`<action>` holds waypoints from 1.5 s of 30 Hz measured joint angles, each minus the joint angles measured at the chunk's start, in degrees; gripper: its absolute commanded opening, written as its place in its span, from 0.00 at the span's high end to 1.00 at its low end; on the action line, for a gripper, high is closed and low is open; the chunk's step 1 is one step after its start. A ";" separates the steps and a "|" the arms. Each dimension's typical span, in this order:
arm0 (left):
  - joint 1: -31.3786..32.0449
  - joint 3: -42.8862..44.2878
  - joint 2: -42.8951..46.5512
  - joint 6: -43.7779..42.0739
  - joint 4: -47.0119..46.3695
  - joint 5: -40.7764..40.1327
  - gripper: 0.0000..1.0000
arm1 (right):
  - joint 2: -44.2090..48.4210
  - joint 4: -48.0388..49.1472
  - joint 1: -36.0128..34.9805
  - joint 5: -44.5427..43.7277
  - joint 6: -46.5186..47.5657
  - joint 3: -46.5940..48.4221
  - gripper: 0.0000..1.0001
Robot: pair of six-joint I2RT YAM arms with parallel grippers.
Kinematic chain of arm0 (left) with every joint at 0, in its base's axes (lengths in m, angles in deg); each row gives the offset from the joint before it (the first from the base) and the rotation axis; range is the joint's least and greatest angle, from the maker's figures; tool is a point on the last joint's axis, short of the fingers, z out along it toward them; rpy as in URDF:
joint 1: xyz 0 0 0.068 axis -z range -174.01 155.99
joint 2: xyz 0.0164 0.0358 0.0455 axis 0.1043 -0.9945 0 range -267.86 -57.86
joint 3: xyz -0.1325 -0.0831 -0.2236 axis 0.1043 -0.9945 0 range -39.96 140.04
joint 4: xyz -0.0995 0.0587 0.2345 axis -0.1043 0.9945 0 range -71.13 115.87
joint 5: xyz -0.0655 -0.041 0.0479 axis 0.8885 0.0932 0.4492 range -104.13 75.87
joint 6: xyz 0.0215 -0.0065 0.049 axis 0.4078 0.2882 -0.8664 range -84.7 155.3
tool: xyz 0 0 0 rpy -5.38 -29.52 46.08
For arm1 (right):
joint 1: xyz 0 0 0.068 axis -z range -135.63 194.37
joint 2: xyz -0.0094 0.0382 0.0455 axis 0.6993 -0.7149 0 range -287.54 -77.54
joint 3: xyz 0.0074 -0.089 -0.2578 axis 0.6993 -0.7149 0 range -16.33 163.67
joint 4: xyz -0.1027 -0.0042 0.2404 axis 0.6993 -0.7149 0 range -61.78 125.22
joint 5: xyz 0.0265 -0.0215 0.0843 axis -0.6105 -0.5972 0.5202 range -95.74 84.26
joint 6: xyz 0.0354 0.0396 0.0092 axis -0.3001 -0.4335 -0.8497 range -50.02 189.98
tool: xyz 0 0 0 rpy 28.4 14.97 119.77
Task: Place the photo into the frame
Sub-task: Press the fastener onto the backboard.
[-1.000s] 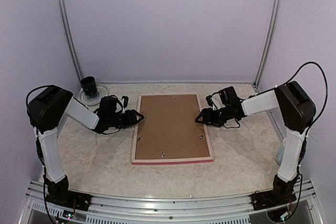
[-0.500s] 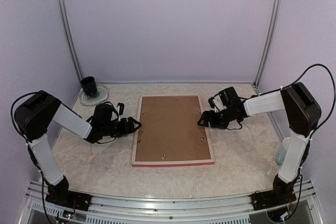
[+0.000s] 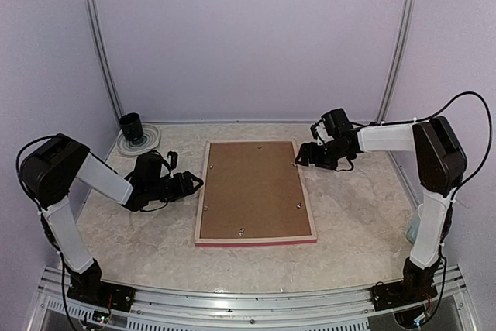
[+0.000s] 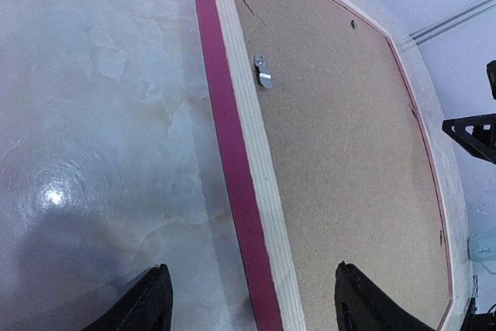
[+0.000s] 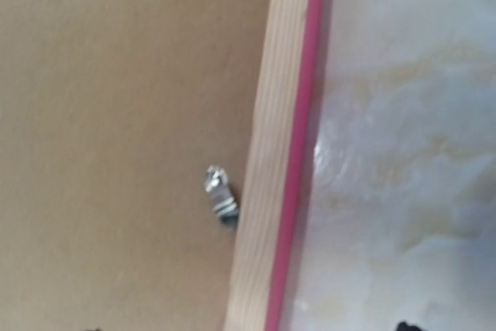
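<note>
Your left tool [image 4: 252, 304] hangs spread beside the frame [image 3: 256, 239]; right tool [image 3: 301, 157] is open too; frame lies face-down, backing board [image 3: 252, 187] reachable.

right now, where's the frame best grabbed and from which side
Probably its long side rails. The frame lies flat, back up, with the backing board filling the middle, so only the thin outer edges offer a pinch. The open left hand could come in low from the left, the right hand from the right.
</note>
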State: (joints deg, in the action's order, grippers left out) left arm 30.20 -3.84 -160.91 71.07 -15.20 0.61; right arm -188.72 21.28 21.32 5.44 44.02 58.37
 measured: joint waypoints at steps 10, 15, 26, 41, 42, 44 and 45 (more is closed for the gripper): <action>-0.15 0.04 -0.13 0.15 -0.22 0.46 0.29 | -4.70 -1.22 0.00 -1.53 1.25 3.34 0.20; -0.74 0.04 -0.13 0.22 -0.22 1.07 0.29 | -4.39 1.44 0.00 0.09 0.94 1.01 0.15; -1.68 -0.11 0.85 0.02 0.63 1.92 0.29 | -3.21 2.16 -0.02 2.34 1.46 -2.10 0.11; -0.81 -0.11 4.94 -1.11 3.23 1.27 0.28 | -2.80 -0.63 -0.02 -0.92 3.34 1.40 0.12; -0.74 -0.11 4.92 -1.09 3.28 1.27 0.28 | -2.80 -0.66 -0.02 -0.90 3.32 1.42 0.13; -0.52 -0.11 4.90 -1.03 3.28 1.27 0.27 | -2.82 -0.68 -0.02 -0.92 3.37 1.79 0.13; -0.39 -0.11 4.87 -0.92 3.30 1.27 0.27 | -2.82 -0.74 -0.02 -0.94 3.43 2.10 0.13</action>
State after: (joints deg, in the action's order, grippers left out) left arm 29.80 -3.95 -156.04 70.15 -11.90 1.88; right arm -191.54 20.54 21.30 4.50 47.45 60.47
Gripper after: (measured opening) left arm 0.723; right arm 0.874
